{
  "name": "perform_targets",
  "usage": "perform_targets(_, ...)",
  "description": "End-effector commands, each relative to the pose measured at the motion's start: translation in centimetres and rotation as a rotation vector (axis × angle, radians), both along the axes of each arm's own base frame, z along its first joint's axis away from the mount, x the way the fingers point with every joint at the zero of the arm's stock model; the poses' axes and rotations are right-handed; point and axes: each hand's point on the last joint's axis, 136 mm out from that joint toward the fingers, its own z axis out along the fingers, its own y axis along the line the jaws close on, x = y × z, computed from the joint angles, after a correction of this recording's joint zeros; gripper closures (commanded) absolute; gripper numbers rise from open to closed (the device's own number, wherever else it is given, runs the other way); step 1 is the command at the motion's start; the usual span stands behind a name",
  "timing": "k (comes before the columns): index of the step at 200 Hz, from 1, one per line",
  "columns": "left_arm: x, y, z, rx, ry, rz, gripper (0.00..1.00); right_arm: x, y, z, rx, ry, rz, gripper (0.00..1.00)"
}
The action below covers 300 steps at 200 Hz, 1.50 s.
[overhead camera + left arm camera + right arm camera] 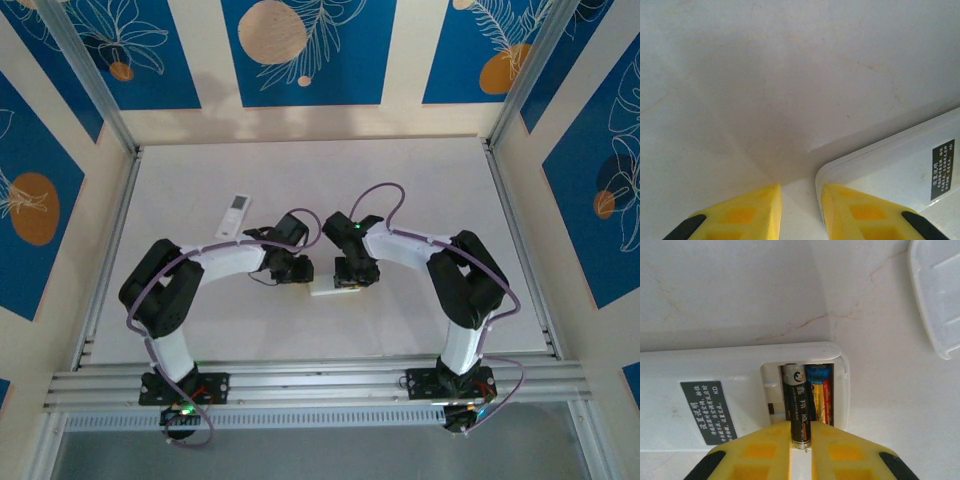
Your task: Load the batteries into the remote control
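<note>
Pinching a black battery [796, 395] between its yellow fingers, the right gripper [800, 429] is clamped on the cell's lower end. It holds the cell lined up with the left slot of the open compartment [771, 390]. The top end is tucked in near the rim, and the bottom end looks to be riding proud. Gripping low makes sense: it leaves the far end free to meet its contact first, then the tail can be pressed down.

Next door, a second battery [821, 390], blue, red and yellow, lies in the right slot. So I'd judge this is the last cell for this remote [700, 365]. The remote lies back-up with its dark label [707, 410] showing. It sits around the middle of the table [430, 190], a little toward the near edge, right between the two arms where both can reach it.

Over to the left gripper [801, 192]: its fingers are a little apart, with nothing caught between them. One finger [860, 210] sits over the remote's other end and its partner sits over bare table. That reads as a brace, there to stop the body sliding when the right arm pushes. Whether it is actually pressing down, I can't tell.

A white ribbed piece [937, 290] lies just beside the compartment end. It's likely the cover, parked close for closing up. Another remote [235, 215] lies face-up in the left half of the table, toward the far edge and well apart from the action.
</note>
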Motion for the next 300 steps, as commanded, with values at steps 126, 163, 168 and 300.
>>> perform_targets(126, -2.1, -0.8, -0.9, 0.013, 0.053, -0.053, 0.70, 2.2, -1.4, 2.3, 0.005, -0.157, 0.124, 0.86)
perform_targets(163, -2.1, -0.7, -0.7, 0.021, 0.049, -0.067, 0.70, 2.4, -1.1, 1.2, 0.016, -0.157, 0.215, 0.87)
perform_targets(168, -2.1, -0.7, -0.8, 0.022, 0.048, -0.067, 0.70, 2.3, -1.0, 1.1, 0.020, -0.154, 0.223, 0.86)
perform_targets(300, -1.8, -0.9, -0.5, 0.019, 0.043, -0.067, 0.69, 0.8, -1.8, 0.6, 0.003, -0.114, 0.256, 0.72)
